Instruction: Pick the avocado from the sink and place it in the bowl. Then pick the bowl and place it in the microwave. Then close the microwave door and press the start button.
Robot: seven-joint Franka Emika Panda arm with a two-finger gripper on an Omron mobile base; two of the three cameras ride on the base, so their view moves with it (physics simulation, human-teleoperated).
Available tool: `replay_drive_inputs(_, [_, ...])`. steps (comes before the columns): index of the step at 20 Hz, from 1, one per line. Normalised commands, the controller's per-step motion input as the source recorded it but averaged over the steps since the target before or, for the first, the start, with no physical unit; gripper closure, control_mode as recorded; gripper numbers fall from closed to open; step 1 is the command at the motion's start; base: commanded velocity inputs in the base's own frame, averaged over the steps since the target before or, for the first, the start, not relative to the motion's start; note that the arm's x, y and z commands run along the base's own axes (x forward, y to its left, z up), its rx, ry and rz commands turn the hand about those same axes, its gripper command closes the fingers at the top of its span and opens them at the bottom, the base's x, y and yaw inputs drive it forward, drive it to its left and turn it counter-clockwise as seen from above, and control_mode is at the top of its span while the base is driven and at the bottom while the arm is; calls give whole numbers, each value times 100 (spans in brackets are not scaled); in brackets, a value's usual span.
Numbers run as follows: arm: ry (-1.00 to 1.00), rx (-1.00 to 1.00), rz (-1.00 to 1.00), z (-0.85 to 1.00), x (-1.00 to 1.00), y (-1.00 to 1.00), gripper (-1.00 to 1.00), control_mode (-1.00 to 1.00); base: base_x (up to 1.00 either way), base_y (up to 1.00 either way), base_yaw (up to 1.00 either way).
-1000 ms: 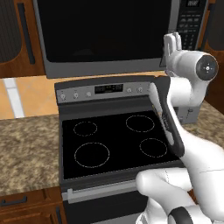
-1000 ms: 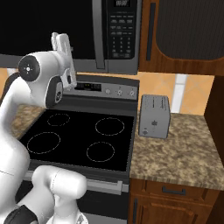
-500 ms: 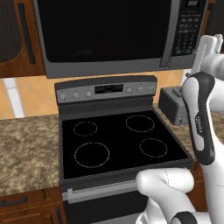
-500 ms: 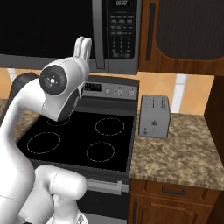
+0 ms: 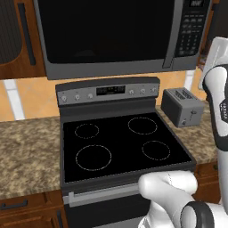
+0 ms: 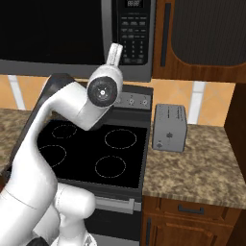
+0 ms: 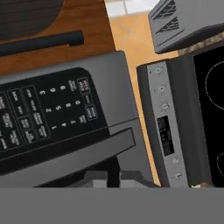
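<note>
Microwave [image 5: 107, 35] above stove [image 5: 120, 142], microwave door [image 5: 102, 31] shut, button panel [image 7: 48, 118] at its right. Avocado and bowl hidden from sight. Wood cabinet [image 6: 202, 33] right of microwave, dark bar handle [image 7: 39, 43] on it. Granite worktop [image 6: 197, 168] flanks stove; grey toaster [image 6: 169, 128] on worktop just beside stove's right edge. End effector [image 6: 114, 54] raised before button panel; cannot tell whether fingers spread or closed.
</note>
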Motion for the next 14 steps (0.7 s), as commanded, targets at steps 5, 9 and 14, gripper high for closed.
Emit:
replay_drive_inputs(5, [-6, 0, 0, -16, 86, 0, 100, -100, 0, 0, 0])
replay_drive_inputs(9, [-13, 0, 0, -7, 79, 0, 100, -100, 0, 0, 0])
replay_drive_inputs(14, [-8, 0, 0, 0, 80, -4, 100, -100, 0, 0, 0])
